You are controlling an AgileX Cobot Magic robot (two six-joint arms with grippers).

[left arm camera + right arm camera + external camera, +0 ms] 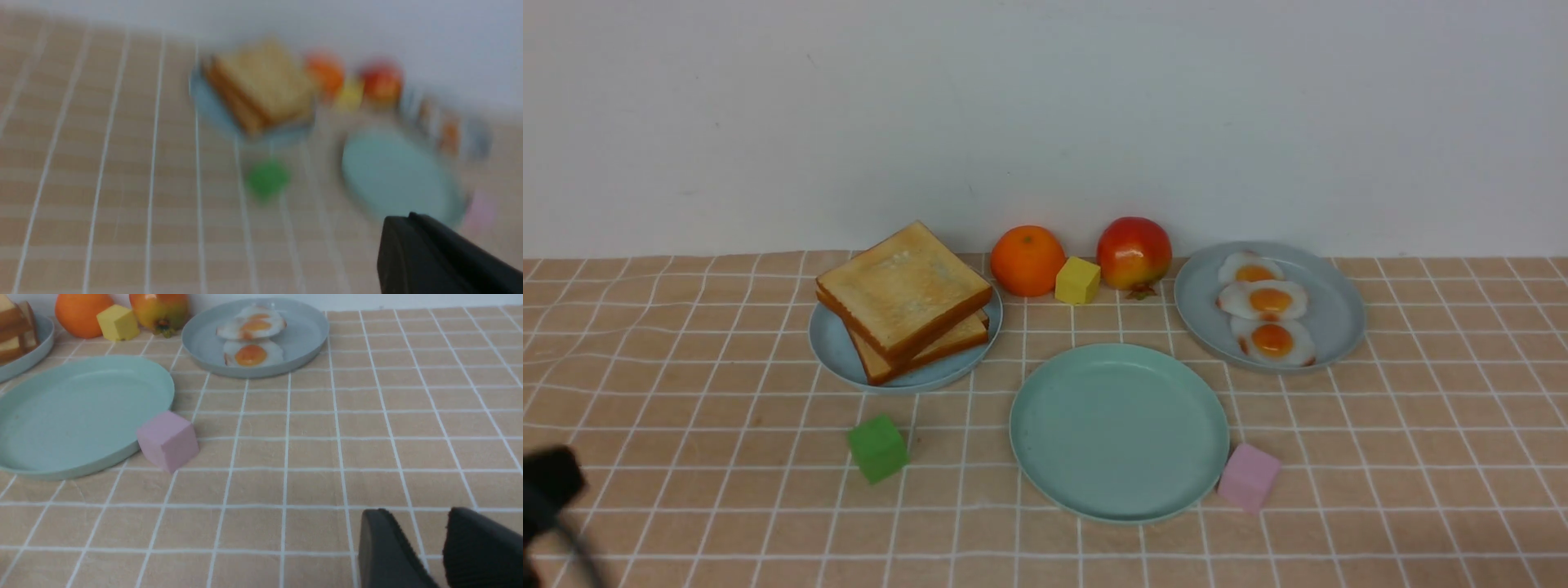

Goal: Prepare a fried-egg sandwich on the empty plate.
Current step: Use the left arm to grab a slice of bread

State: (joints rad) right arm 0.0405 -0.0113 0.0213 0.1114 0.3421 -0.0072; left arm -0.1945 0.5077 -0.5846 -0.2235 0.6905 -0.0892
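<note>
Nothing has yet been laid on the mint-green plate, which is seen bare at the near middle of the checked tablecloth. The first step is therefore judged to be the fetching of a bottom slice. The two toast slices are stacked, twisted against each other, on the blue-grey plate at the far left. Three fried eggs are lined up on a second blue-grey plate at the far right. An orange, a yellow cube and a red fruit are set along the far edge between those plates. The left gripper is seen only as a dark blur at the near left. Its wrist picture is smeared and shows one finger, but its jaws are shut. The right gripper is held low over bare cloth at the near right, its jaws narrowly parted on nothing. Only the upper slice should be taken, best pinched at a corner overhanging the lower one, so that the lower slice is not dragged along. It should be raised clear before being carried across, and the green cube near that path should be passed well above. As little spare rim is offered, the slice should be lowered flat and centred. The pink cube, tight against the near right rim, should be left undisturbed.
</note>
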